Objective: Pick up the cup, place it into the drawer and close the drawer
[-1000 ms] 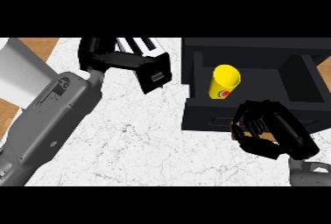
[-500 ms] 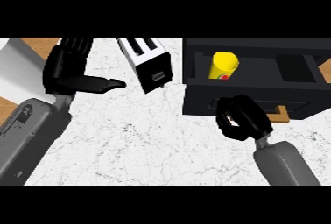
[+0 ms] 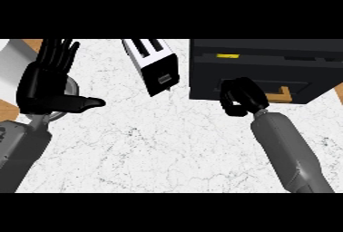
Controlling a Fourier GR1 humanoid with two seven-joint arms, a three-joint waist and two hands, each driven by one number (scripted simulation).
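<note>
Closing is the step in hand, judging by how things lie: the yellow cup (image 3: 227, 55) shows only as a thin sliver inside the black drawer (image 3: 268, 68), which is nearly pushed home with just a narrow slot left open at its top edge. The right hand (image 3: 240, 96) rests against the drawer's front panel, fingers curled into a clench and grasping nothing, just left of the orange handle (image 3: 285, 94). The left hand (image 3: 48, 84) is released, fingers straight up and thumb out, resting near the left edge of the white marble tabletop (image 3: 154, 145). A black-and-white toaster (image 3: 155, 65) lies between the two hands, apart from both. The next move probably calls for a short straight push on the front panel until the slot disappears.
</note>
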